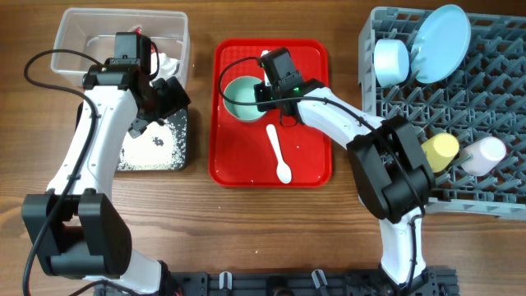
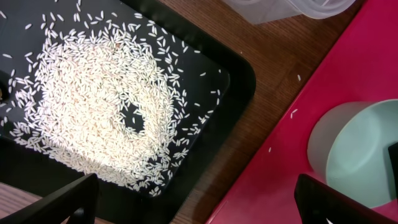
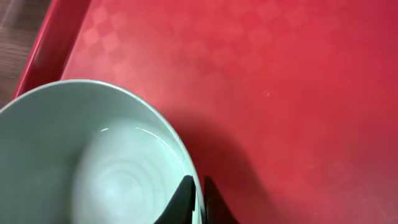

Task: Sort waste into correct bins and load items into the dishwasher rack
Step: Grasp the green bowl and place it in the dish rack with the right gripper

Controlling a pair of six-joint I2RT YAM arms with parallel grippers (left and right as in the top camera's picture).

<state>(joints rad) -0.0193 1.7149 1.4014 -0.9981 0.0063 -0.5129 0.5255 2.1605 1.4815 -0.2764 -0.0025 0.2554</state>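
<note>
Clamping the mint bowl (image 3: pixel 93 162) by its rim is the right gripper (image 3: pixel 198 186).

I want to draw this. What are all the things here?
rack: one, grey, right side
plate: one, light blue, in rack
blue bowl: one, pale blue, in rack
yellow cup: one, yellow, in rack
pink cup: one, pink, in rack
red tray: one, red, middle
mint bowl: one, mint, on red tray
spoon: one, white, on red tray
black tray: one, black, left
rice: many grains, white, in black tray
clear tub: one, clear, back left
tissue: one, white, in clear tub
left gripper: one, black, open near black tray
right gripper: one, black, shut on mint bowl
</note>
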